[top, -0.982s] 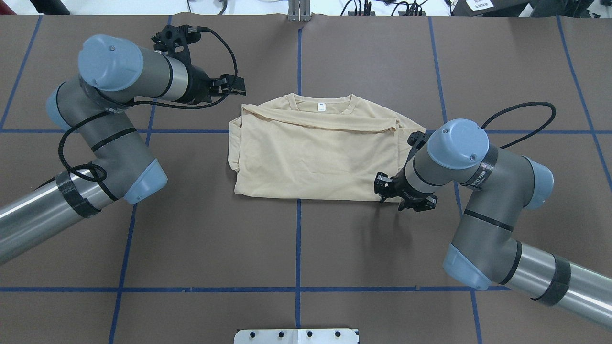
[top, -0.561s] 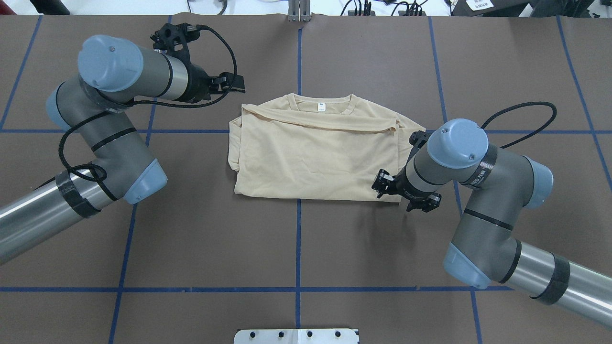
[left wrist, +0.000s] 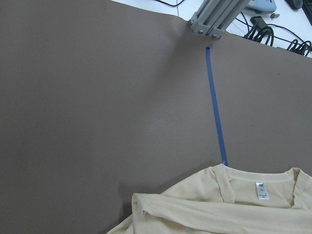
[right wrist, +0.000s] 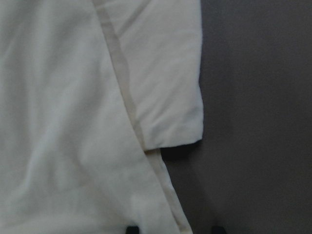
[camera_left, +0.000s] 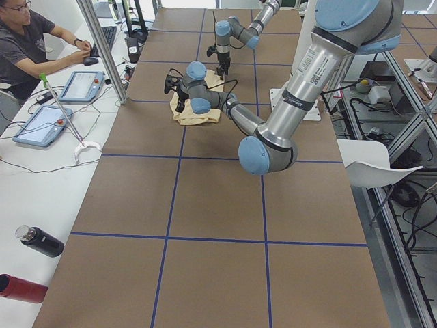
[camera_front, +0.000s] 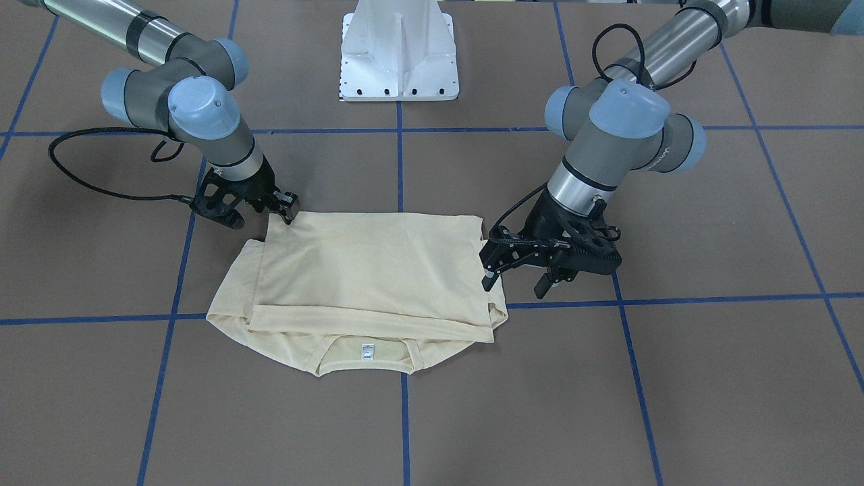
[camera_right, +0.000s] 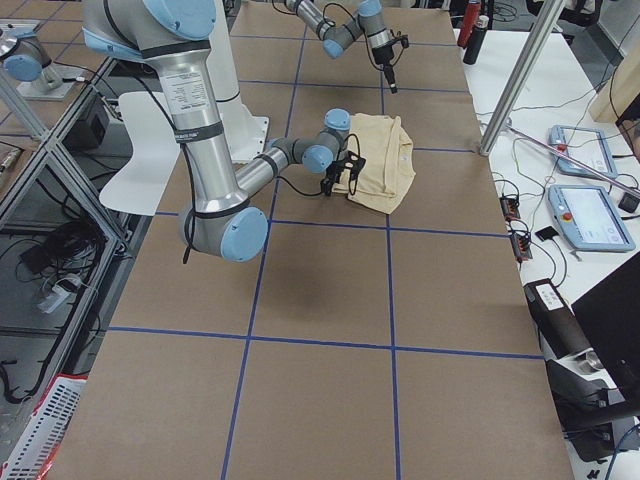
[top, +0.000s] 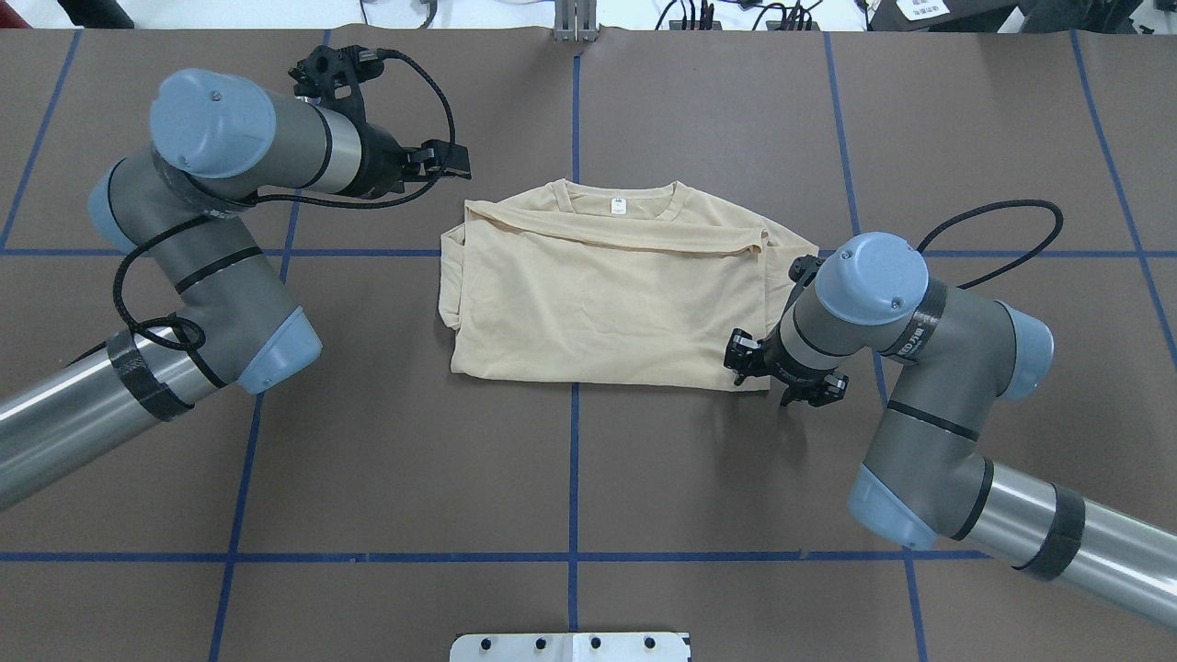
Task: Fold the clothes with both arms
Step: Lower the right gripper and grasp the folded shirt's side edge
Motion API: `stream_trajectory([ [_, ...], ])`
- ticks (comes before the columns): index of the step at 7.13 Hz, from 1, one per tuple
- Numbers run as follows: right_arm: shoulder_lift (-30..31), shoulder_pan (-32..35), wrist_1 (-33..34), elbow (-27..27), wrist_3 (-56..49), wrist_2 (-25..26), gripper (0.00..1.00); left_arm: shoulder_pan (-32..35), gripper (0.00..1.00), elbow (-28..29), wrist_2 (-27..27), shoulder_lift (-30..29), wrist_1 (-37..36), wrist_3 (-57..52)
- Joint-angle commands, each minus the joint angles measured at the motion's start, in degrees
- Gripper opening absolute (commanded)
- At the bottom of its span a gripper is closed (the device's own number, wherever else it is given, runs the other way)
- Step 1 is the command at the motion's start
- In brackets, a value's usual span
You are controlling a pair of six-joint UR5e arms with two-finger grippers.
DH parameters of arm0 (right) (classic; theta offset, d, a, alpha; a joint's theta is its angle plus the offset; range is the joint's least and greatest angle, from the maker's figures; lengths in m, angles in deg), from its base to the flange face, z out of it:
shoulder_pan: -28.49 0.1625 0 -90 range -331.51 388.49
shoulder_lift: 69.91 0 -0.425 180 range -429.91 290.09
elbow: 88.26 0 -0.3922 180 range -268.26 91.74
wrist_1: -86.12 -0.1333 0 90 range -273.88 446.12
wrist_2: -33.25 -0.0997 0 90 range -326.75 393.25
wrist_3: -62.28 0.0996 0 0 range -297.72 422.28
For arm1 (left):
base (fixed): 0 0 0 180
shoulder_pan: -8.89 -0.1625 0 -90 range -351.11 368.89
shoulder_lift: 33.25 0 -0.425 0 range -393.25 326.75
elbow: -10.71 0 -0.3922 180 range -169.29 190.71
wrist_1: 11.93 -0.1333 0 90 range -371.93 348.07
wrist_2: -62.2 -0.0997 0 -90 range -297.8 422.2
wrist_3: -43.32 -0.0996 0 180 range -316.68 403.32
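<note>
The clothes [top: 607, 303] are one cream-yellow shirt lying folded flat at mid-table, print hidden, its white neck label [top: 618, 206] at the far edge. My left gripper [camera_front: 516, 278] hovers open just off the shirt's far left corner, fingers spread over bare table. In the overhead view the left gripper [top: 453, 164] sits beyond that corner. My right gripper [camera_front: 287, 206] is low at the shirt's near right corner. The right wrist view shows the right gripper [right wrist: 173, 229] open, its two fingertips apart with the shirt's hem edge [right wrist: 168, 195] between them.
The brown table mat carries blue tape grid lines [top: 575, 460]. The white pedestal base [camera_front: 398, 54] stands at the robot's edge. A metal post [top: 575, 23] rises at the far edge. A person [camera_left: 31, 44] sits at a side desk with tablets [camera_left: 80, 85].
My right wrist has shifted slightly left along the shirt's near right corner and turned a little. The left arm and the shirt have barely moved.
</note>
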Motion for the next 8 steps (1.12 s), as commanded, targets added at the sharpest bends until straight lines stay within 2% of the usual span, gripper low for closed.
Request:
stream_trajectory([
  [1, -0.1, -0.1, 0.0, 0.1, 0.0, -0.2, 0.00, 0.0, 0.99, 0.1, 0.0, 0.0, 0.0, 0.0],
  [6, 0.1, -0.1, 0.1, 2.2, 0.0, -2.4, 0.00, 0.0, 0.99, 0.3, 0.0, -0.1, 0.0, -0.1],
  [7, 0.4, -2.0, 1.8, 4.8, 0.2, -3.7, 0.00, 0.1, 0.99, 0.3, 0.0, -0.1, 0.0, -0.1],
  [8, -0.3, -5.5, 9.0, 9.6, 2.1, -5.1, 0.00, 0.2, 0.99, 0.3, 0.0, -0.1, -0.1, -0.1],
])
